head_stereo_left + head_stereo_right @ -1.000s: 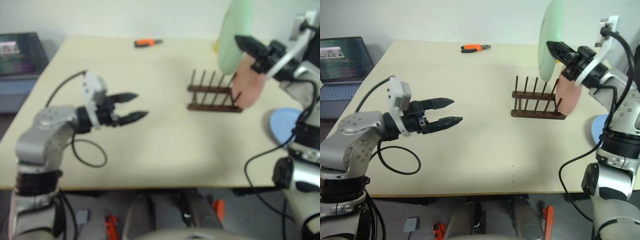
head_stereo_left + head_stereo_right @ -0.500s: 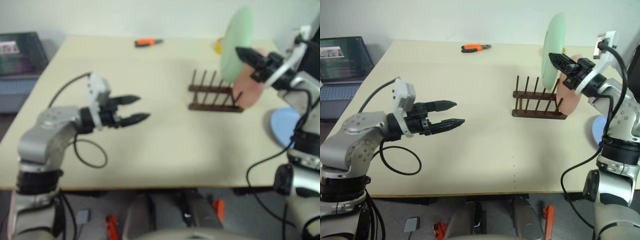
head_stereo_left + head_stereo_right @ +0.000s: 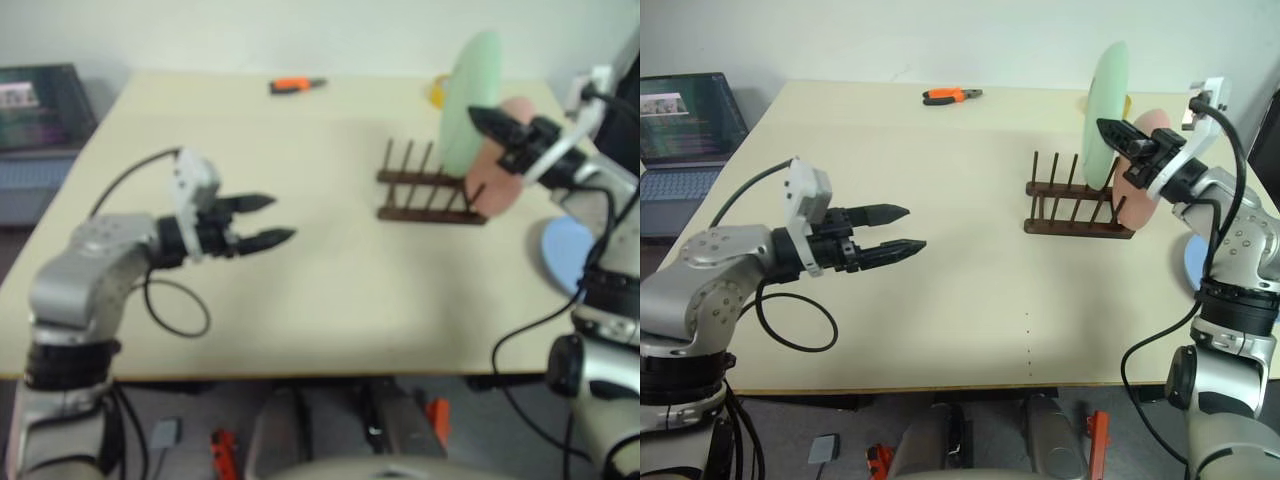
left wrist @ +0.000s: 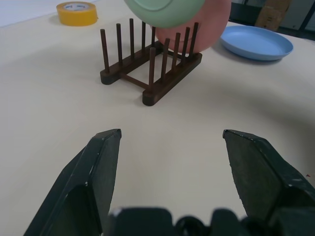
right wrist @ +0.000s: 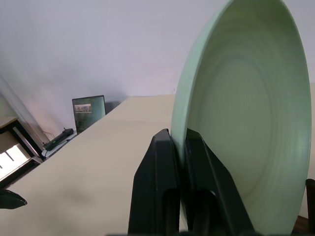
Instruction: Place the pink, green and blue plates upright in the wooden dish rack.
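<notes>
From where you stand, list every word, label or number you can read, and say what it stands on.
No text can be read for certain.
Yellow tape roll: dark print on its inner ring, too small to read.
Laptop: its screen shows a picture and lines of text, too small to read.
Green plate, pink plate, blue plate, wooden dish rack: no markings seen.

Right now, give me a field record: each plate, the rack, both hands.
green plate: held upright by its rim, above the rack's right end, not yet slotted
pink plate: upright at the rack's right end
blue plate: flat on the table, right of the rack
wooden dish rack: on the table, its left slots free
right hand: shut on the green plate's rim
left hand: open, holding nothing, over the table left of the rack
</notes>
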